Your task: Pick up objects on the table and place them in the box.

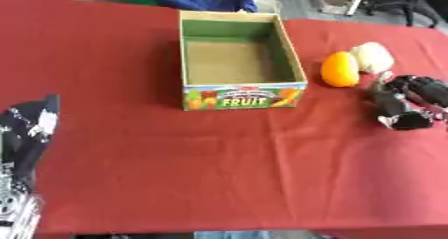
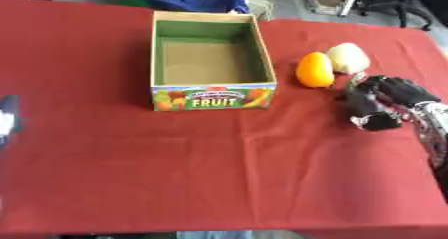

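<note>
The box [image 1: 242,58] is open-topped cardboard, rectangular, green inside with a bare brown floor and a printed "FRUIT" front; its long axis runs away from the robot. It stands on a red cloth [image 1: 201,173] with a soft, matte weave. Right of the box lies an orange [image 1: 340,69], smooth and round. Touching the orange's far right side is a pale, lumpy object [image 1: 373,57]. Right of the box and nearer than the orange, the right hand [image 2: 382,103] rests on the cloth, fingers curled, holding nothing. The left hand [image 1: 26,133] shows far left of the box; its fingers cannot be made out.
</note>
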